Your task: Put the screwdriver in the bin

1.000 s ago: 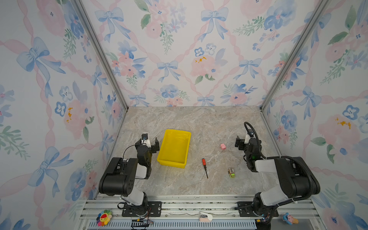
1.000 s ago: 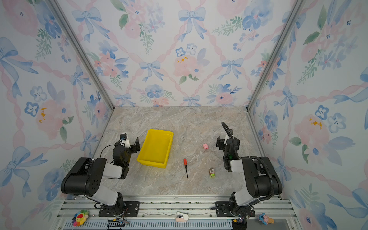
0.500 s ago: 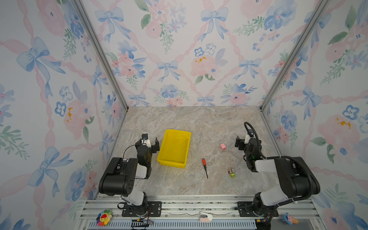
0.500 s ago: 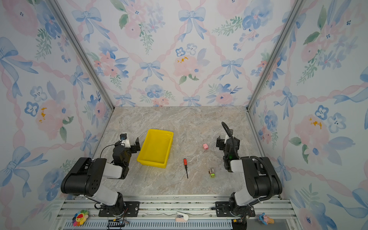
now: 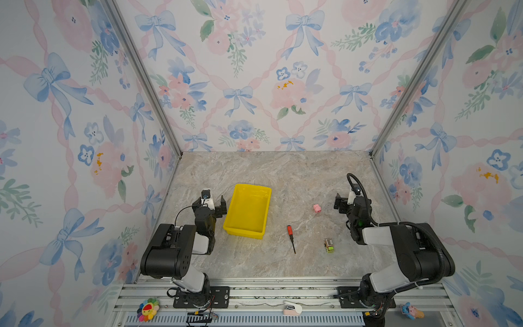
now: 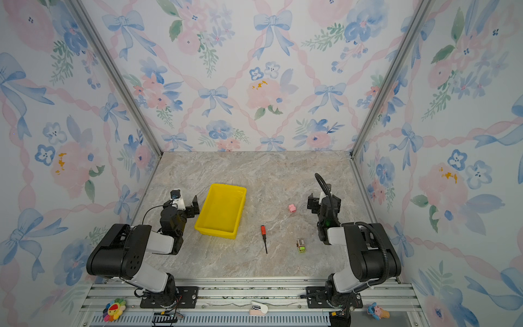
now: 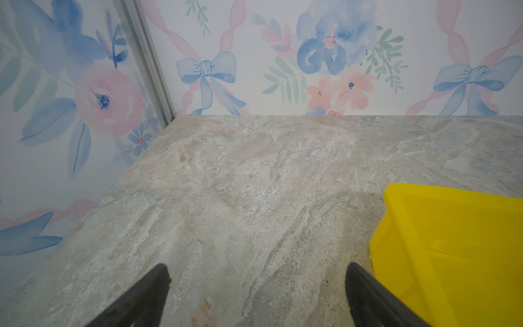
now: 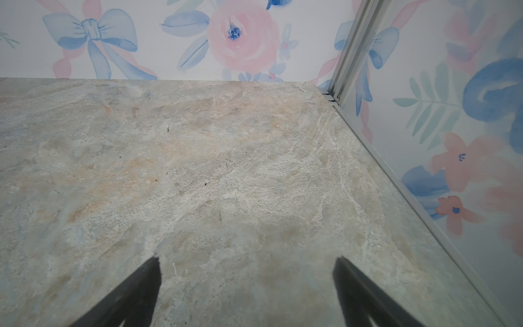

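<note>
Lying flat on the veined marble table (image 5: 254,175), the slim red-handled screwdriver (image 5: 290,237) sits between both folded arms, beside the glossy yellow bin (image 5: 247,209). Left gripper (image 7: 256,279), just beside that bin, and right gripper (image 8: 246,269) gape empty, low over stone. Nothing has shifted since earlier.
</note>
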Controlling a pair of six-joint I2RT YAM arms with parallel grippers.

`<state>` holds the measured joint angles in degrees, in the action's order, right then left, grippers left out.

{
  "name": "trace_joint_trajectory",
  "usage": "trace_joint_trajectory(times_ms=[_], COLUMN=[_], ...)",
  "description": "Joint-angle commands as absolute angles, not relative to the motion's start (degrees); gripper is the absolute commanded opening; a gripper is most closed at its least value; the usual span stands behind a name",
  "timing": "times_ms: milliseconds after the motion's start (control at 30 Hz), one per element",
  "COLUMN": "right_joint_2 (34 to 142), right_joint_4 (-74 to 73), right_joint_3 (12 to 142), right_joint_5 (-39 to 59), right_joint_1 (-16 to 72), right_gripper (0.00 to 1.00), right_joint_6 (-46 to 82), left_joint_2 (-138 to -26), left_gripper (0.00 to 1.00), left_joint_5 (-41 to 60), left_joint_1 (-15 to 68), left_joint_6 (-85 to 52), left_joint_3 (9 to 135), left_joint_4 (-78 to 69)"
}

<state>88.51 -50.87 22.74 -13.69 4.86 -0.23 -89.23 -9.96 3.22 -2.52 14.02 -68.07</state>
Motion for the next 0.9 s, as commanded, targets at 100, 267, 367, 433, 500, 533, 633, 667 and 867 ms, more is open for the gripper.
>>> trace_joint_trajectory(times_ms=[100,267,367,433,500,533,633,667,867], right_joint_2=[87.8,84.8,81.1,78.0,75.3,73.9,70.2,69.5,68.3], right_joint_4=[-50.9,-47.9,-43.1,-38.5,-34.9,-32.5,-21.8,-18.0,8.9], right_joint_3=[22.8,23.0,23.7,24.4,24.8,25.3,28.9,30.3,43.0], right_joint_5=[-14.5,-15.6,-15.4,-14.9,-15.1,-15.5,-17.0,-17.1,-21.7], right_joint_1=[4.8,5.5,6.0,6.6,7.6,8.3,9.9,10.3,12.5], right_gripper=[0.97,0.97,0.97,0.97,0.97,0.97,0.97,0.97,0.97], right_joint_6=[0.3,0.0,-0.3,-0.6,-0.6,-0.5,1.8,2.7,14.3], left_joint_2=[-88.8,-86.4,-83.3,-80.6,-77.9,-76.5,-72.8,-71.9,-67.0], left_gripper=[0.98,0.97,0.97,0.98,0.97,0.98,0.97,0.97,0.97], left_joint_5=[-9.4,-10.4,-11.0,-10.9,-10.3,-10.2,-11.3,-11.5,-13.9], left_joint_1=[2.8,2.8,2.7,2.7,2.7,2.7,2.8,2.8,2.9], left_joint_6=[-1.7,-2.0,-2.0,-2.2,-2.0,-2.0,-3.9,-4.8,-11.6], left_joint_3=[14.0,13.6,14.6,16.1,17.5,18.6,21.6,22.8,30.2], left_joint_4=[-68.3,-67.1,-62.3,-56.4,-50.2,-46.4,-35.7,-32.3,-12.3])
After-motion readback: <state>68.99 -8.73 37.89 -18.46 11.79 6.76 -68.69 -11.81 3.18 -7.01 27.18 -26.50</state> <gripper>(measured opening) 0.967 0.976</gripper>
